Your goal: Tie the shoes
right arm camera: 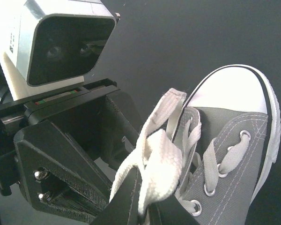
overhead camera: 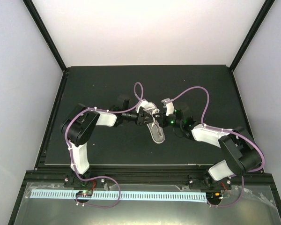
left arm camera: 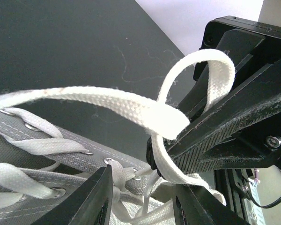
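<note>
The grey shoe lies on the black mat with its white toe cap toward the far edge. My right gripper is shut on a folded loop of white lace just above the eyelets. In the left wrist view that same loop arches up from the right gripper's black fingers. My left gripper is open, its jaws straddling loose lace strands at the top eyelets of the grey canvas. Both grippers meet over the shoe's opening, the left gripper facing the right gripper.
The black mat covers the table, with white walls behind and to both sides. The left wrist camera housing sits close to the right gripper. Purple cables arc above the arms.
</note>
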Robot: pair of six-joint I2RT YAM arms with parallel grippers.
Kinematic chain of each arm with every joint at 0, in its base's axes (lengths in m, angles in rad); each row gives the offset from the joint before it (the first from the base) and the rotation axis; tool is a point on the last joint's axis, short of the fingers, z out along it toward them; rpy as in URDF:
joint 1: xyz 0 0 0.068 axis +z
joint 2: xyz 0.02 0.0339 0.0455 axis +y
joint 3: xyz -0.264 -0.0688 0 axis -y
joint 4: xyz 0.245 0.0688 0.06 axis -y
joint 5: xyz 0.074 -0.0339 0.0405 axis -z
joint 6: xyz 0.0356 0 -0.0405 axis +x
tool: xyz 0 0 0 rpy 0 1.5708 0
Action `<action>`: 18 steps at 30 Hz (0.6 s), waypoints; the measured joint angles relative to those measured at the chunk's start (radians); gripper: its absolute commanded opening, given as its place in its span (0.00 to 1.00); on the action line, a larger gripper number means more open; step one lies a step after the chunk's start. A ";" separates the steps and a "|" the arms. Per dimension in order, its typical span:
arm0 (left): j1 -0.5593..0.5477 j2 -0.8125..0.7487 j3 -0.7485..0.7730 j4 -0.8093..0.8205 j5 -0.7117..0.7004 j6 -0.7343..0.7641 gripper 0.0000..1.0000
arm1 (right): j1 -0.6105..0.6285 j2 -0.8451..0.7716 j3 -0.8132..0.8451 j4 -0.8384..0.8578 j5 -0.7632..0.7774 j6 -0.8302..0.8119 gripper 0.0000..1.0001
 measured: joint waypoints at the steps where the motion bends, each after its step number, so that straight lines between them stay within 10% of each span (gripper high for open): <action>1: 0.000 0.000 0.000 -0.001 0.000 0.001 0.33 | 0.000 0.000 0.000 0.000 0.000 0.000 0.05; 12: -0.001 0.013 0.013 -0.011 -0.026 0.005 0.02 | 0.000 0.000 0.000 0.000 -0.004 0.001 0.09; 18: -0.005 0.013 0.010 0.017 -0.098 -0.019 0.01 | 0.000 -0.014 0.000 -0.009 -0.008 0.009 0.53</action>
